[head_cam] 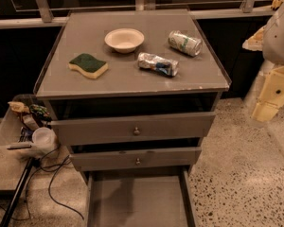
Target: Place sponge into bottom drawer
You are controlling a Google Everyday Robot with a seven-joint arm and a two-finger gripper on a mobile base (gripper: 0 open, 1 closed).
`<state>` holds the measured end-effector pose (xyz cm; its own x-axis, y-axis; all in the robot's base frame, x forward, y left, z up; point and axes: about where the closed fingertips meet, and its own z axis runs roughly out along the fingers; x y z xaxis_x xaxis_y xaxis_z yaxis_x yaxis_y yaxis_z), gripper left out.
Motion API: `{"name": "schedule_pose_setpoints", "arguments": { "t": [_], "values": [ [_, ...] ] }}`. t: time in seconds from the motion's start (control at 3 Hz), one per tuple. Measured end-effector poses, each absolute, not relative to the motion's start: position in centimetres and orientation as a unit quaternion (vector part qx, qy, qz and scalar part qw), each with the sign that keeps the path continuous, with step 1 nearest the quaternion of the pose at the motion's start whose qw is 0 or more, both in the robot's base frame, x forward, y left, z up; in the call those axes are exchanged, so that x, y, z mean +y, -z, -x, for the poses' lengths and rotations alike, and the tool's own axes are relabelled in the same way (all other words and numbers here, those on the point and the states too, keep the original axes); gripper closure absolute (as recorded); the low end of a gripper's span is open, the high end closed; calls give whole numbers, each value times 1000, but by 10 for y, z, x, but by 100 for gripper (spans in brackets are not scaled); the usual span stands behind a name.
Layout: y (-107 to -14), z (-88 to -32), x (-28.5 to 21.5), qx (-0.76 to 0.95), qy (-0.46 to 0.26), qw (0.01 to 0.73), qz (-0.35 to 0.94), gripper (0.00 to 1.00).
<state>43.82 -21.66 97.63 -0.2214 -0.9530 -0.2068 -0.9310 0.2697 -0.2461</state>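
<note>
Gripper (273,96): at the right edge of the view, beside the cabinet, off the surface (132,82) and higher than it. Not on the sponge. Open or closed: open.

Sponge (88,65): flat on the surface, green side up, near the front left corner. Well apart from the gripper and the farthest thing from it up there. Touching nothing, so probably free to be taken from above.

Bottom drawer (137,202): pulled far out, low near the floor, below the gripper and to its left in the view. Grey floor bare where visible, apparently left open to receive the sponge.

Upper drawers (135,129): two, with small round knobs, only slightly out. Hanging over the back part of the bottom drawer, so likely only the front part reachable from above.

Bowl (124,39): upright, between the gripper and the sponge, toward the back.

Cans (158,63): two, crushed, lying on their sides, nearer to the gripper than the sponge. Probably to be passed over when reaching across, not pushed.

Step, as judged: the very beginning; sponge not yet grasped, nothing yet in the drawer.

Risk, as judged: knocking a can on the way to the sponge.
</note>
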Motion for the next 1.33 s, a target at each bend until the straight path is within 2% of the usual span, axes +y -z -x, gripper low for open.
{"name": "schedule_pose_setpoints", "arguments": {
  "t": [0.67,1.33],
  "values": [
    [-980,-439,-207,773,44,162,612,0],
    [-995,-472,-108,713,8,231,662,0]
  ]
}}
